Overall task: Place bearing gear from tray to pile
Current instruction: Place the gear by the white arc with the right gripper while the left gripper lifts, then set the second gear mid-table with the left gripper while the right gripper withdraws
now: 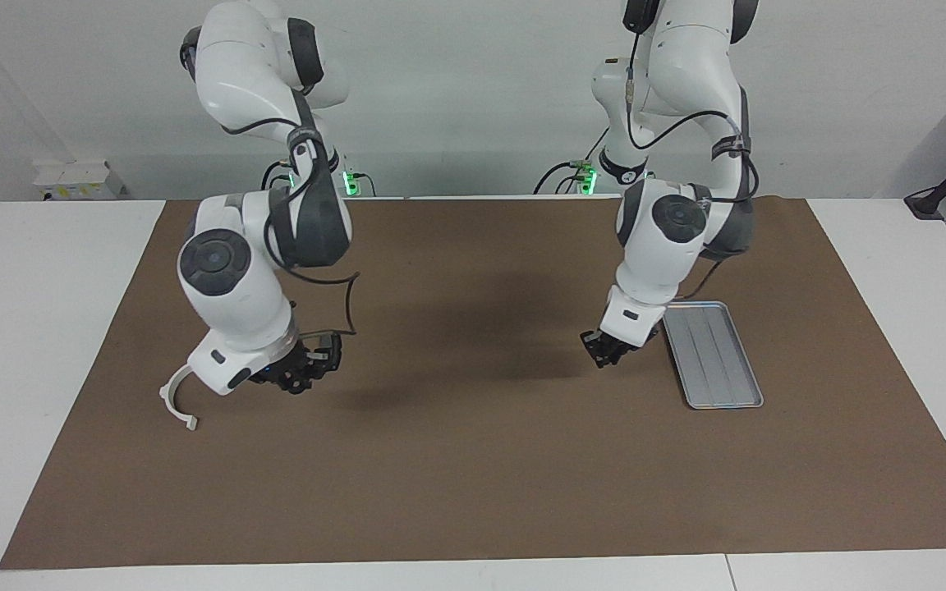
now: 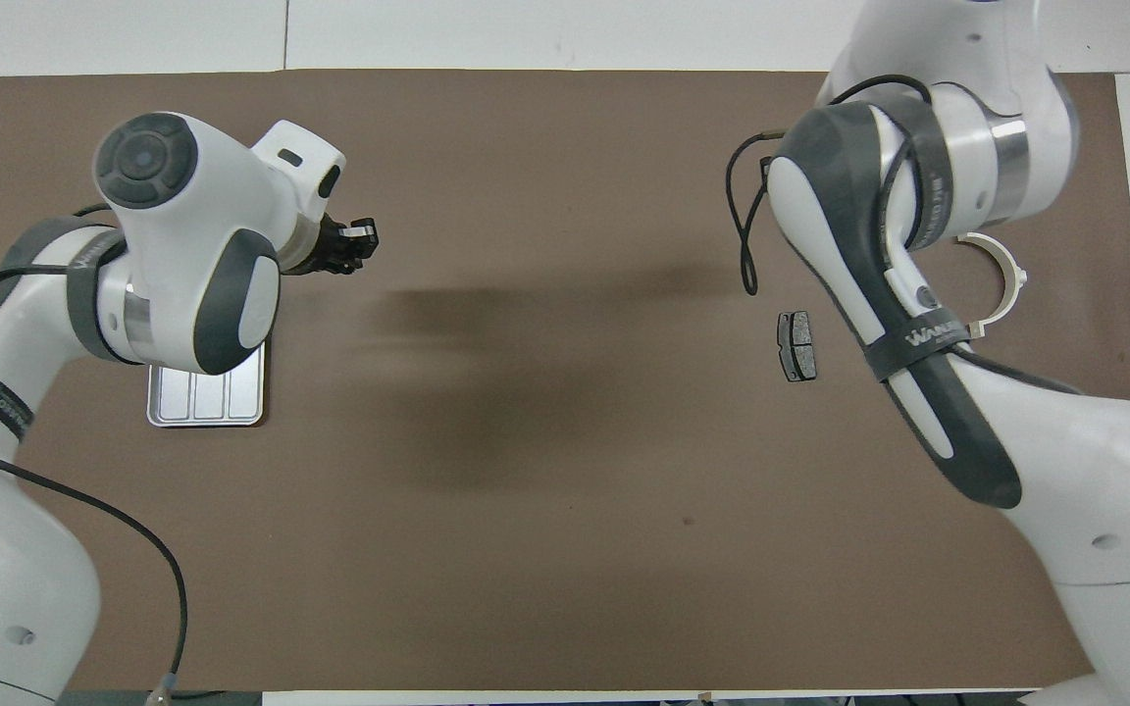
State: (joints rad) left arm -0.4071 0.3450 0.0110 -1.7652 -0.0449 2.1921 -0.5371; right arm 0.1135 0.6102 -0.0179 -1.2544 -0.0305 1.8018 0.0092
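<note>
A wide stretch of brown mat lies bare between the arms, open to any pass. At three o'clock in the facing view the tray sits just beside the left gripper; at nine o'clock the white bracket crowds the right gripper.

White table under a brown mat, plain pale wall, 2 green lights at its foot.
</note>
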